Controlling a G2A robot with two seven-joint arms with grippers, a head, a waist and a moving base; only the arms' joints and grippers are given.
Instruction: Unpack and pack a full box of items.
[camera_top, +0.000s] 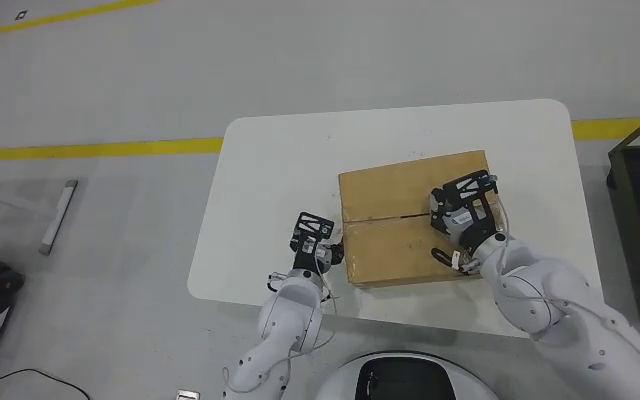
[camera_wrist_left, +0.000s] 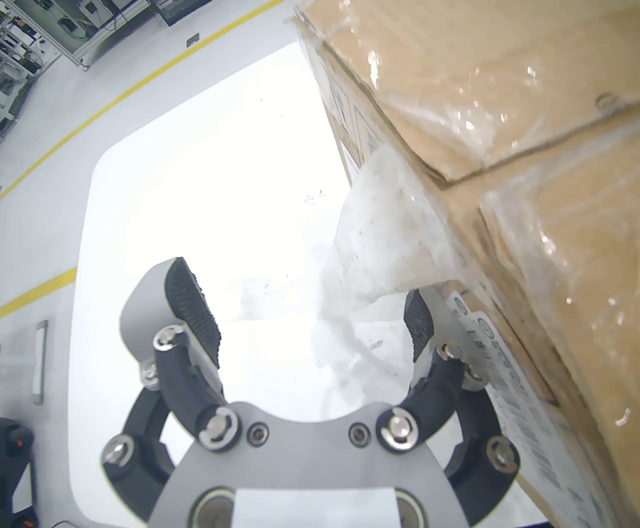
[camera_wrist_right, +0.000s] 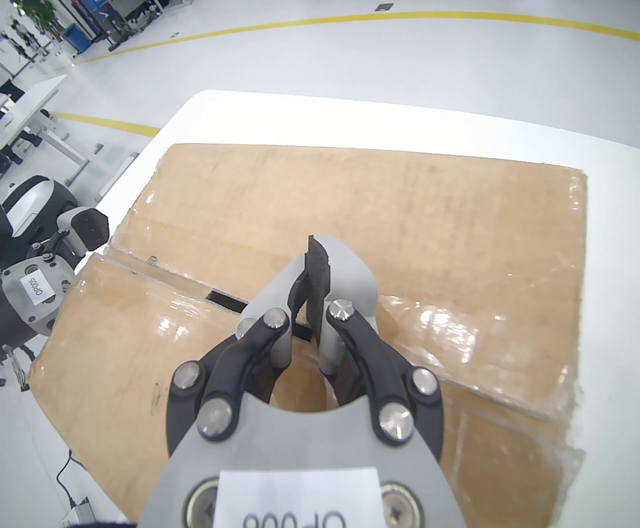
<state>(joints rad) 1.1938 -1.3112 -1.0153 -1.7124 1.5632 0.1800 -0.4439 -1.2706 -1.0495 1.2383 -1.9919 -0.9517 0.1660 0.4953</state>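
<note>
White table (camera_top: 260, 180) carries the closed cardboard box (camera_top: 400, 190). Left gripper (camera_wrist_left: 305, 307) gapes wide at the box's side, with a loose flap of clear tape (camera_wrist_left: 380, 240) hanging between its fingers. Right gripper (camera_wrist_right: 312, 285), pinched closed, sits over the top seam.

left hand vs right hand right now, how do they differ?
1. The left hand is open; the right hand is shut, with nothing visible in it.
2. The left hand sits beside the cardboard box, at its side wall; the right hand is over the box top, by the centre seam.
3. A loose flap of clear tape hangs in the left hand's opening; none at the right hand.
Shared: both are at the closed box.
</note>
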